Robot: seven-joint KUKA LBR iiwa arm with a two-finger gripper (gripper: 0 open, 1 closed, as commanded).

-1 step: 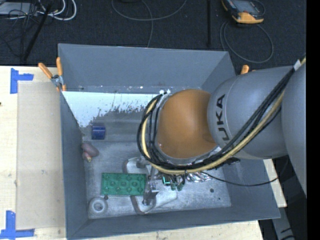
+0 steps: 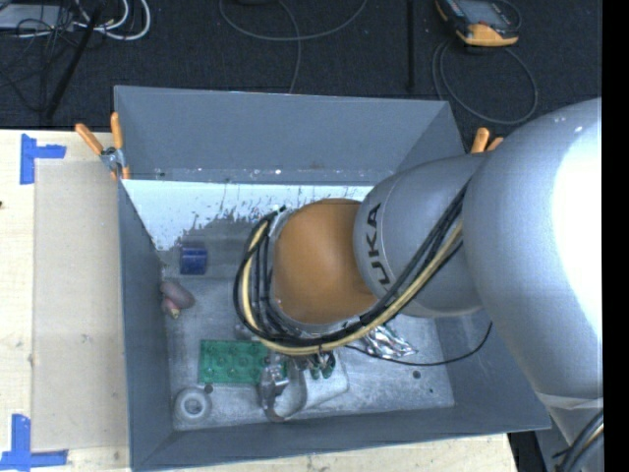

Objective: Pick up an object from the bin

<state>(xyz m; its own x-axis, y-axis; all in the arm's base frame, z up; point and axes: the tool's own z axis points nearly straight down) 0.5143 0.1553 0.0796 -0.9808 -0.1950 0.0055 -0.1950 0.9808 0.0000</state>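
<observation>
Dark cabled floor (image 2: 344, 42) borders grey bin (image 2: 295, 136); gripper (image 2: 280, 393) beside green plate (image 2: 228, 360).

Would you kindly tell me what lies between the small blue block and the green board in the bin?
In the camera view, only bare bin floor separates the blue block from the green board; a pinkish lump sits just beside that stretch.

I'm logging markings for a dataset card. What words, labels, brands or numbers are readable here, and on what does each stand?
"UKA": on the grey arm, running sideways next to its orange cover; the start of the word is hidden.
Green board: no readable print.
Blue block: no text to be seen.
</observation>
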